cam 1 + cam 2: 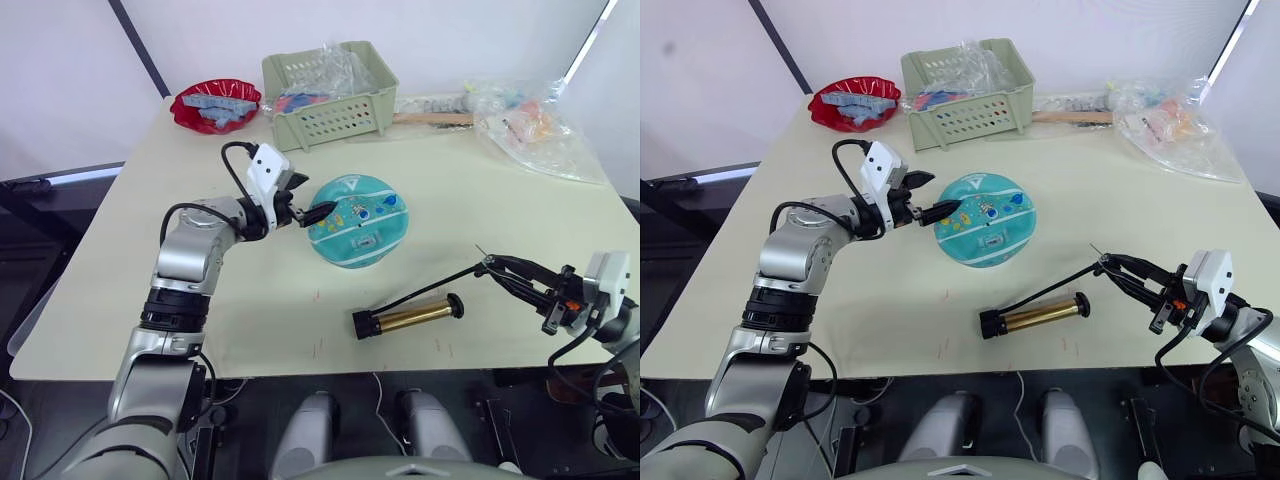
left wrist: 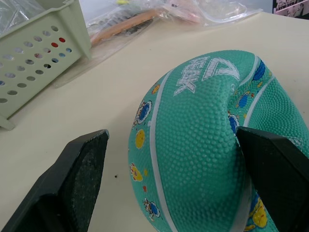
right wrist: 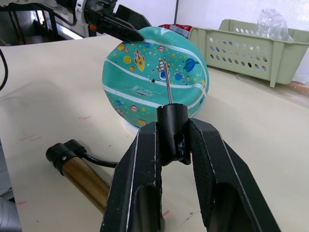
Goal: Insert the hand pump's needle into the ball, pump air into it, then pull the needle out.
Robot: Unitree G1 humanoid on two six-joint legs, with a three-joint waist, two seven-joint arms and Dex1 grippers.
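The teal ball [image 1: 358, 222] with white stripes and cartoon prints lies mid-table, dented on its upper left side. My left gripper [image 1: 312, 198] is open at that side, with the ball's edge between its fingers. One finger [image 2: 270, 169] presses into the dent and the other finger [image 2: 77, 179] stands just off the surface. The gold hand pump [image 1: 410, 317] lies flat on the table in front of the ball. Its black hose [image 1: 430, 288] rises to my right gripper [image 1: 495, 265], which is shut on the black fitting [image 3: 172, 133]. The needle [image 3: 166, 84] points toward the ball, still well short of it.
A green basket [image 1: 325, 95] with wrapped items stands at the back. A red bowl [image 1: 215, 103] sits to its left, and a plastic bag [image 1: 530, 120] and a wooden-handled tool [image 1: 432, 118] to its right. The table's front edge [image 1: 300, 365] runs just in front of the pump.
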